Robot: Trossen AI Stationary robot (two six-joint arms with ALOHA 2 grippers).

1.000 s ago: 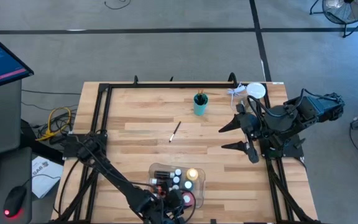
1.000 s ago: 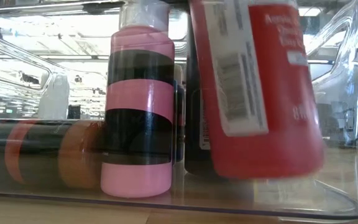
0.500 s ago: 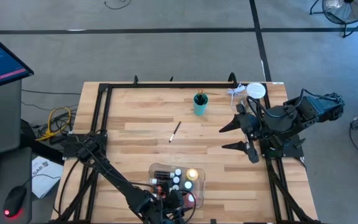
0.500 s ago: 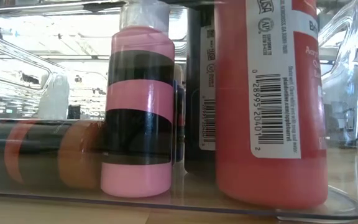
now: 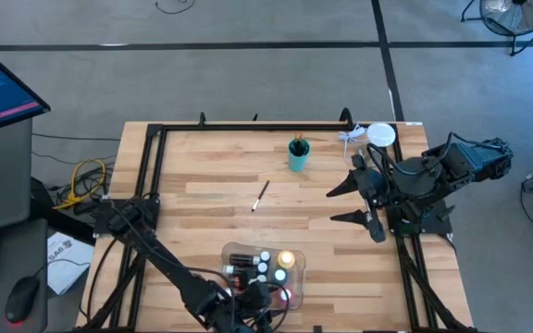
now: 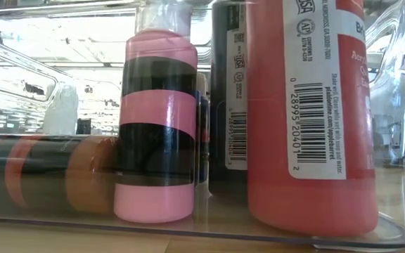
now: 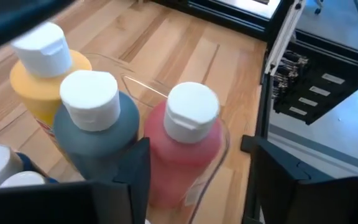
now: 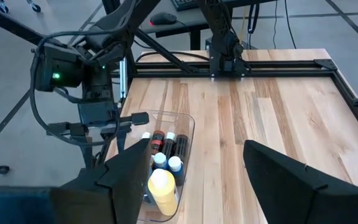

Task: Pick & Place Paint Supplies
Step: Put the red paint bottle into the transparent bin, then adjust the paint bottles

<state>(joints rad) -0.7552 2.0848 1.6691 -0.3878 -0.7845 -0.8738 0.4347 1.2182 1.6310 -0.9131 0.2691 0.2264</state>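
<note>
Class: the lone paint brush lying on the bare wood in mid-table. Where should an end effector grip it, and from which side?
Grip the paint brush at mid-handle, coming straight down from above, fingers across its length: it lies flat, thin, slightly diagonal, with bare table on both sides.

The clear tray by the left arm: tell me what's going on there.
The left gripper is open over the red bottle, which stands upright in the clear tray beside the grey bottle and yellow bottle. One brush lies loose on the table. The right gripper waits open at the table's right side.
</note>
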